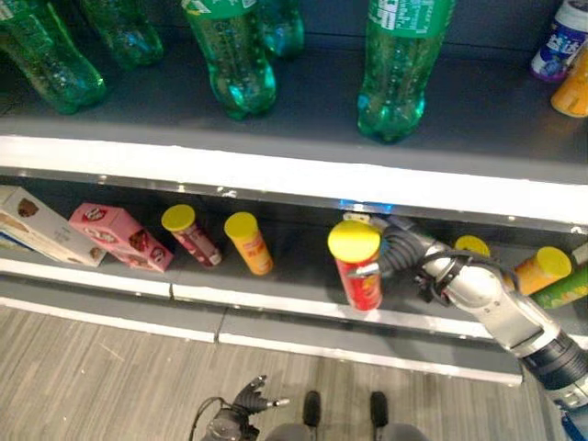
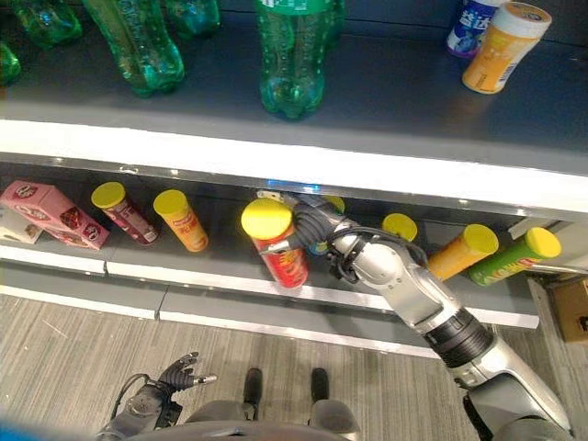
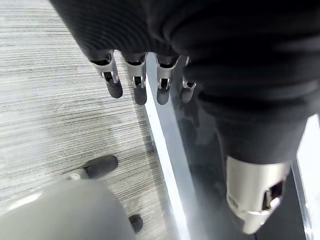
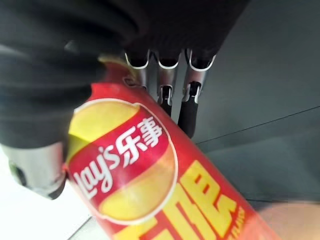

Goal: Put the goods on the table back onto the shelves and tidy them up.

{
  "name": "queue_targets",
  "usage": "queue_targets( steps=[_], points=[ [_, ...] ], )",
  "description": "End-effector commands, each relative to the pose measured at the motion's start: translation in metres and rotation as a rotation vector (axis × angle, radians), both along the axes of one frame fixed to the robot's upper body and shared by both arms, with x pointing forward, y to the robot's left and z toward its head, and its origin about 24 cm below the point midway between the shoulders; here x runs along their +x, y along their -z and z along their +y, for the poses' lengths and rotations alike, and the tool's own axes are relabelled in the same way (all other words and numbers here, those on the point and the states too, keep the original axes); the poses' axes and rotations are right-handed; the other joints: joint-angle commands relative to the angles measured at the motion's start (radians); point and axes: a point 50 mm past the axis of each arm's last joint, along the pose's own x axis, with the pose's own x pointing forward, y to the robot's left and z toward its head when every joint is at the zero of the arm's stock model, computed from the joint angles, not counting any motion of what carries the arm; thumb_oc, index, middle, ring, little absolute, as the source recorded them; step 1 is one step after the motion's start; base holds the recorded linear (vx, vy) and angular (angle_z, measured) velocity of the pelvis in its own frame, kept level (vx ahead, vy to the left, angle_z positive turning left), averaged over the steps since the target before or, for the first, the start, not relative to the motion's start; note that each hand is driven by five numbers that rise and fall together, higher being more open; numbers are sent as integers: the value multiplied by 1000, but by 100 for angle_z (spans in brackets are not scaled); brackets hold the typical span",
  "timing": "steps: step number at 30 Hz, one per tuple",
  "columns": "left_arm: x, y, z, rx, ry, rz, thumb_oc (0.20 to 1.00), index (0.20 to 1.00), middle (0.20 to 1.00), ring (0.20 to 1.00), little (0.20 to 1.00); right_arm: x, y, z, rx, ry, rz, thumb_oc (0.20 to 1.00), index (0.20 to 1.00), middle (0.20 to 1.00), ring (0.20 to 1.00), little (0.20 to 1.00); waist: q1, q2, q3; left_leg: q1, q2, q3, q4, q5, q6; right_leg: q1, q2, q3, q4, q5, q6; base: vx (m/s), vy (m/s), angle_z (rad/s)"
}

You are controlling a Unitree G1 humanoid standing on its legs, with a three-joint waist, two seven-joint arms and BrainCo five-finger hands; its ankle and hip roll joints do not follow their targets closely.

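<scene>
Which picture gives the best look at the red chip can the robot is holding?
The right eye view: the whole red chip can shows in the right robot hand. The left eye view matches; the right wrist view shows its label close up.

Right arm extended forward and up from lower right, forearm angled toward centre, wrist bent; right hand under dark ribbed cover, fingers and thumb curled round red chip can, holding it near upright; left arm hanging low at lower left; left hand with fingers fully open, pointing mostly down, holding nothing.
</scene>
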Motion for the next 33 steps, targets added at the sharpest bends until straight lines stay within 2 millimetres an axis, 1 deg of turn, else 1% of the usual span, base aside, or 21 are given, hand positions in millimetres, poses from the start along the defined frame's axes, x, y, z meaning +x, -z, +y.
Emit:
queue_targets(
  steps=[1,4,5,7,8,11,14,18,21,23,24,28,29,30,31,33],
  points=[
    [20,-10,12,44,-5,-74,1000,1000,1000,1000,1000,1,-18,17,66,-84,-51,200,200,200,200,200,21,-42,-54,-17,64,67,87,-116,-36,7,-95,5,40,-73,74,18,23,11],
    [16,-8,13,44,-26,-62,1000,1000,1000,1000,1000,6,-14,23,70,-87,-22,200,200,200,200,200,29,-39,-57,-13,58,62,82,-116,-33,12,-101,0,42,-74,76,35,21,5],
    [15,-7,13,46,-30,-55,1000,1000,1000,1000,1000,10,-10,25,73,-74,-5,200,200,200,200,200,34,-37,-59,-4,57,60,78,-125,-32,20,-102,-4,41,-81,77,29,14,3],
    [15,-6,14,48,-37,-51,1000,1000,1000,1000,1000,18,-4,24,76,-36,15,200,200,200,200,200,39,-36,-58,-9,54,56,80,-118,-31,18,-108,-10,44,-74,79,30,4,6],
    [14,-6,14,50,-38,-46,1000,1000,1000,1000,1000,24,1,21,71,1,23,200,200,200,200,200,43,-34,-59,-2,54,54,78,-126,-31,27,-109,-13,43,-80,80,67,-6,6],
    [12,-4,13,49,-47,-33,1000,1000,1000,1000,1000,40,14,12,66,121,38,200,200,200,200,200,54,-30,-62,0,49,50,79,-126,-30,32,-114,-22,46,-81,81,49,-8,20],
    [12,-4,11,42,-55,-35,1000,1000,1000,1000,1000,54,20,-3,61,261,8,200,200,200,200,200,70,-20,-63,-3,45,37,77,-123,-30,35,-120,-37,50,-83,83,37,-8,8],
    [10,-3,12,42,-61,-28,1000,1000,1000,1000,1000,65,24,-20,43,407,-61,200,200,200,200,200,84,-2,-62,-6,39,22,71,-118,-30,38,-127,-57,54,-85,84,50,-12,16],
    [10,-3,13,50,-59,-26,1000,1000,1000,1000,1000,70,25,-27,30,476,-101,200,200,200,200,200,94,16,-60,-12,35,7,65,-112,-31,36,-132,-69,55,-85,85,41,0,15],
    [10,-3,14,50,-62,-25,1000,1000,1000,1000,1000,73,24,-29,37,497,-111,200,200,200,200,200,95,20,-61,-14,33,2,63,-109,-31,36,-134,-74,54,-84,85,35,-1,22],
    [9,-2,13,52,-62,-21,1000,1000,1000,1000,1000,76,20,-31,57,527,-134,200,200,200,200,200,100,28,-59,-23,31,-6,61,-104,-32,34,-136,-81,52,-83,85,29,-2,22],
    [10,-1,11,55,-64,-18,1000,1000,1000,1000,1000,80,12,-34,89,568,-177,200,200,200,200,200,104,39,-57,-36,27,-13,55,-96,-32,25,-136,-88,52,-83,84,23,6,21],
    [12,-2,10,53,-67,-26,1000,1000,1000,1000,1000,82,7,-35,113,588,-207,200,200,200,200,200,108,45,-51,-47,26,-17,55,-92,-33,17,-136,-92,53,-81,84,5,-1,7],
    [12,-2,10,53,-67,-26,1000,1000,1000,1000,1000,82,7,-35,113,588,-207,200,200,200,200,200,107,45,-51,-47,26,-17,55,-92,-33,17,-136,-92,53,-81,84,-9,0,6],
    [16,-3,7,50,-67,-37,1000,1000,1000,1000,1000,84,-1,-36,140,611,-245,200,200,200,200,200,111,51,-42,-59,26,-21,52,-87,-34,6,-137,-93,54,-79,84,-32,2,9],
    [21,-4,5,48,-68,-54,1000,1000,1000,1000,1000,86,-8,-36,160,625,-277,200,200,200,200,200,114,58,-35,-80,25,-26,50,-79,-35,-10,-137,-96,53,-76,84,-33,15,11]
  ],
)
